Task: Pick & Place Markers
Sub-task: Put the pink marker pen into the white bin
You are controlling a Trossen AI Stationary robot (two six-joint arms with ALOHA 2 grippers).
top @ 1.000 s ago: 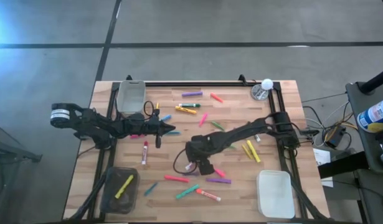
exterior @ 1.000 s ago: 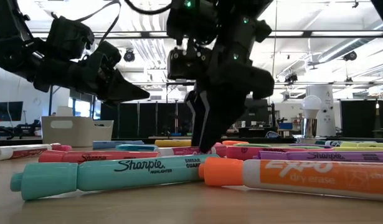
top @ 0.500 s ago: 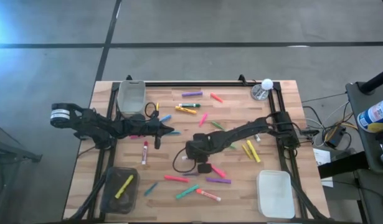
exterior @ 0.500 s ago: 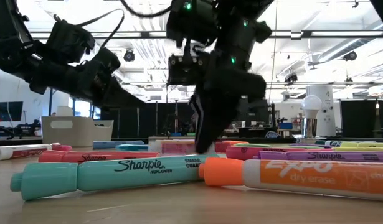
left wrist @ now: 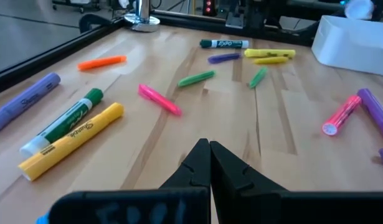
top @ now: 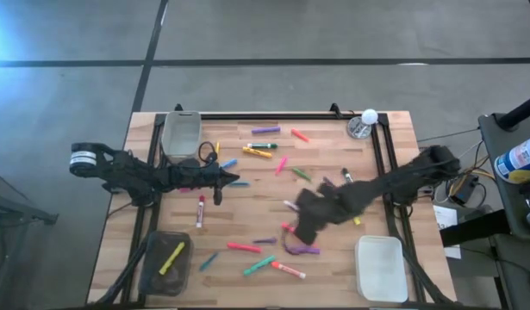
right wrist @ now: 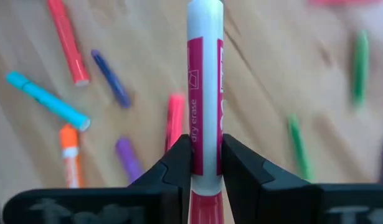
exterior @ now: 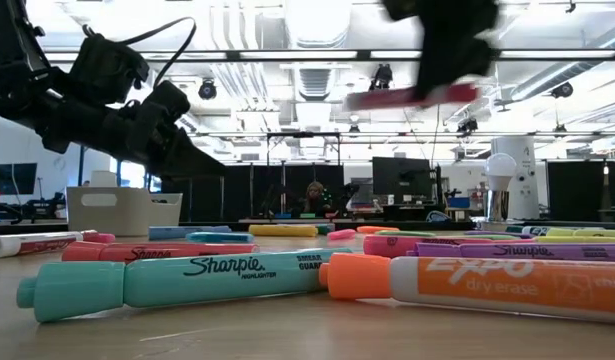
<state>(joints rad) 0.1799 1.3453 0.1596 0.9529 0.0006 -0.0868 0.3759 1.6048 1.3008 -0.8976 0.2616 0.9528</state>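
Several markers [top: 263, 263] in pink, green, purple, yellow and teal lie scattered flat on the wooden table [top: 247, 207]. My right gripper [right wrist: 205, 146] is over the table's middle right [top: 302, 220], shut on a white marker with a pink label [right wrist: 205, 74]. The same marker shows high above the table in the low view [exterior: 412, 97]. My left gripper [top: 239, 182] hovers shut over the left middle, touching nothing. Its closed tips [left wrist: 207, 147] point toward a pink marker [left wrist: 159, 99]. My right gripper pinches the marker's pink-labelled barrel [right wrist: 205, 134] between its two fingers [right wrist: 179, 155]. The marker's white end [right wrist: 205, 12] sticks out beyond the fingertips. It is lifted clear of the table and lies about level in the low view.
A clear bin [top: 181, 133] stands at the far left. A dark bin [top: 152, 274] at the near left holds a yellow marker [top: 171, 257]. A white bin [top: 381, 269] stands at the near right. A black frame [top: 282, 114] rims the table; a round silver object [top: 361, 127] sits far right.
My right gripper has shut on the pink-labelled marker at the table's middle. It has then risen quickly and swung toward the right edge, carrying the marker clear of the table. The left arm has kept still.
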